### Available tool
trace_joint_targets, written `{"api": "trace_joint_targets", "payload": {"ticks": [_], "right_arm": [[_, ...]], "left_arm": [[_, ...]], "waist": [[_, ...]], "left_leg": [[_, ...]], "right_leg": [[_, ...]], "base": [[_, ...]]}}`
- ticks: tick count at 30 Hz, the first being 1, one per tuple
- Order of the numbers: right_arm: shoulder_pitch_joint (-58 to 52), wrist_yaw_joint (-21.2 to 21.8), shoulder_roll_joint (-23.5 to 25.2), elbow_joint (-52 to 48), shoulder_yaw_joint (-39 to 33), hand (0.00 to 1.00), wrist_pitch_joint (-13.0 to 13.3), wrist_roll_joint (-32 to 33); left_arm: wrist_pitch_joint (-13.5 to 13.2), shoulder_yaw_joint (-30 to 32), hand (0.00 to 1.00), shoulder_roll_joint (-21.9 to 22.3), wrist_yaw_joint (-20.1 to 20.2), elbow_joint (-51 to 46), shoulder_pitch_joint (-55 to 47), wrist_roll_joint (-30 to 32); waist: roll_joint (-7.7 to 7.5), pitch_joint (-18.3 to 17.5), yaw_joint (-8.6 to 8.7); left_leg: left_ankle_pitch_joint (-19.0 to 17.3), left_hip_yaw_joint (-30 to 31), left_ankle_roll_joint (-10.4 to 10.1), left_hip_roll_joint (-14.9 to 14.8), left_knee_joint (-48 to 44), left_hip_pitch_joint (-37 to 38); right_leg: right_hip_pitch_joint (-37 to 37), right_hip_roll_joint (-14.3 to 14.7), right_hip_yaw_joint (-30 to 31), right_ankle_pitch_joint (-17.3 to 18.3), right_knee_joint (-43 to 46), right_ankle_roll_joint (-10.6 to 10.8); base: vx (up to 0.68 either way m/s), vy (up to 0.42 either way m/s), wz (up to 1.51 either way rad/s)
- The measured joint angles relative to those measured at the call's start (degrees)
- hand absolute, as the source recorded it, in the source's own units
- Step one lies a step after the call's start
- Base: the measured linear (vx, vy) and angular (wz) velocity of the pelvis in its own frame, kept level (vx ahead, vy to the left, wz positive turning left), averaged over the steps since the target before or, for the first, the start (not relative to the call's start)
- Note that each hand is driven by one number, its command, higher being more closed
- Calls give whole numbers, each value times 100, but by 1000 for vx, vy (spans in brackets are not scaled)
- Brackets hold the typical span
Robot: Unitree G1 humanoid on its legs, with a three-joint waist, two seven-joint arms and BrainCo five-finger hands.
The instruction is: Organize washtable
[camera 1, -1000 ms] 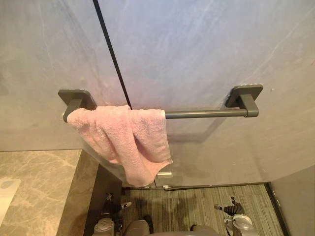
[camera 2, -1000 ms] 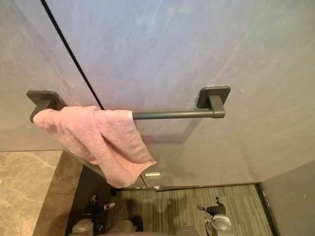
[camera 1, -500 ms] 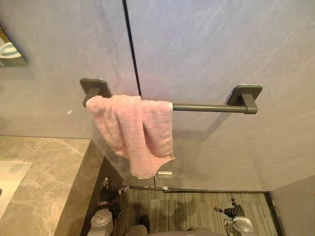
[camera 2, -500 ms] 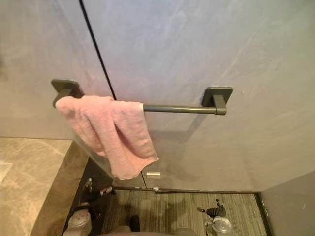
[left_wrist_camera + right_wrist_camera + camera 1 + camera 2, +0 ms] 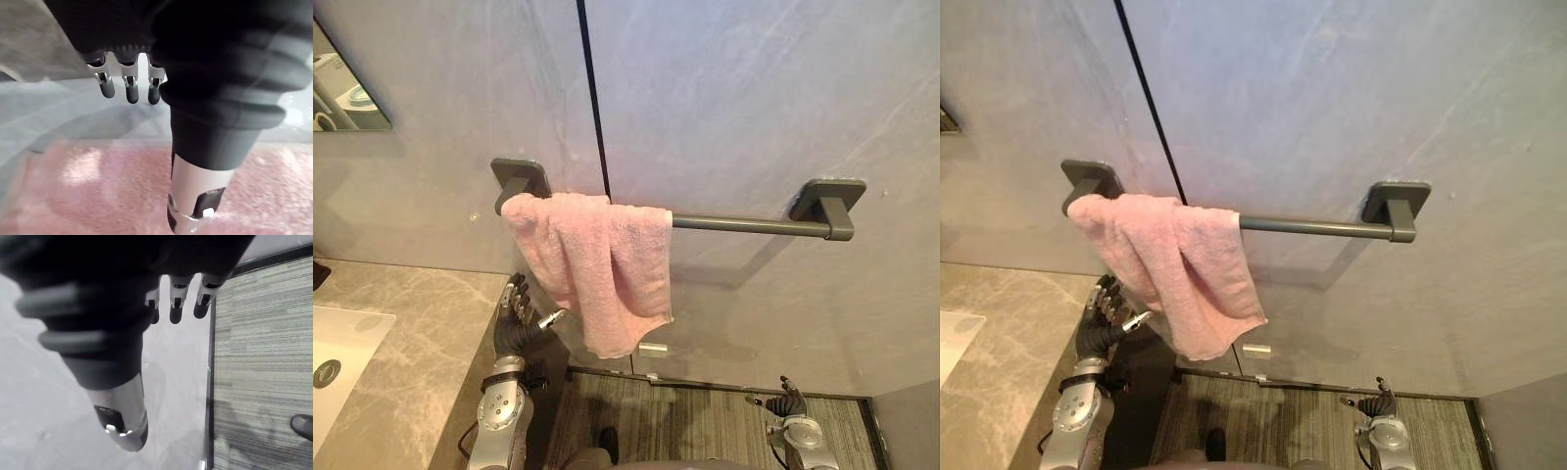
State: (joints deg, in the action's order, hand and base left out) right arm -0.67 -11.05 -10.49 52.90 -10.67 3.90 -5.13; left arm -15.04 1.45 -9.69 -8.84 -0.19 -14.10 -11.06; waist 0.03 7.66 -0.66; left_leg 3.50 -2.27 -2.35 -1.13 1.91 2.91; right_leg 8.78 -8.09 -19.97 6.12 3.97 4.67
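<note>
Towel (image 5: 597, 264) hangs bunched at the left end of the rail (image 5: 744, 224) in the eye views, left hand (image 5: 514, 323) just beside it, right hand (image 5: 790, 402) low near the floor (image 5: 705, 421). Left wrist view: fingers (image 5: 127, 88) relaxed, empty. Right wrist view: fingers (image 5: 176, 303) straight, empty.

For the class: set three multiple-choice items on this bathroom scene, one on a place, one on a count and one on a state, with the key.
1. Where on the dark grey metal wall bar does the pink terry towel hang?
A left end; B middle; C right end.
2. How many wall brackets hold the bar?
A one; B two; C three.
3. The robot's left hand is:
A open; B shut on the towel; C shut on the bar.

Key:
1 A, the towel is bunched at that end and the rest of the bar is bare.
2 B, one bracket sits at each end.
3 A, its fingers are straight, beside the towel.
</note>
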Motion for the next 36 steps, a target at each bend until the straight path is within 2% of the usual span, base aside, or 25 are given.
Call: {"api": "trace_joint_targets", "payload": {"ticks": [8,20,21,27,32,36], "right_arm": [[32,2,-62,1,106,0,-2,-9],[36,2,-74,-1,215,0,-8,-22],[39,2,-77,-2,238,0,-8,-22],[77,5,-114,-35,269,0,-11,-22],[74,6,-112,-37,281,0,-37,-26],[77,6,-112,-45,282,0,-43,-27]], "left_arm": [[-54,-200,0,-267,120,-150,6,-59],[-113,-623,0,-307,147,-388,-99,-60],[-112,-667,100,-333,187,-388,-99,-58],[-102,-927,100,-450,379,-113,-57,-54],[-20,-965,100,-450,380,333,5,-74],[-16,-948,100,-450,380,421,48,-76]], "waist": [[18,-48,1],[-11,-90,-9],[-12,-91,-5],[-12,-120,4],[-57,-209,161],[-53,-213,149]], "left_leg": [[0,-96,1,-31,35,110],[36,-115,35,-35,199,163],[36,-125,35,-15,204,168],[47,-263,38,-16,316,316],[52,-301,37,-2,346,400],[51,-359,36,-16,355,434]], "right_leg": [[6,7,128,-21,22,-28],[-10,4,162,-70,-32,1],[-10,7,173,-72,-33,1],[13,14,315,-88,-42,-9],[102,14,348,-119,-131,-5],[102,23,414,-128,-131,-4]], "base": [[-47,4,-7],[-23,5,-1],[14,7,-6],[-1,4,-12],[-6,2,-4],[-37,2,-8]]}}
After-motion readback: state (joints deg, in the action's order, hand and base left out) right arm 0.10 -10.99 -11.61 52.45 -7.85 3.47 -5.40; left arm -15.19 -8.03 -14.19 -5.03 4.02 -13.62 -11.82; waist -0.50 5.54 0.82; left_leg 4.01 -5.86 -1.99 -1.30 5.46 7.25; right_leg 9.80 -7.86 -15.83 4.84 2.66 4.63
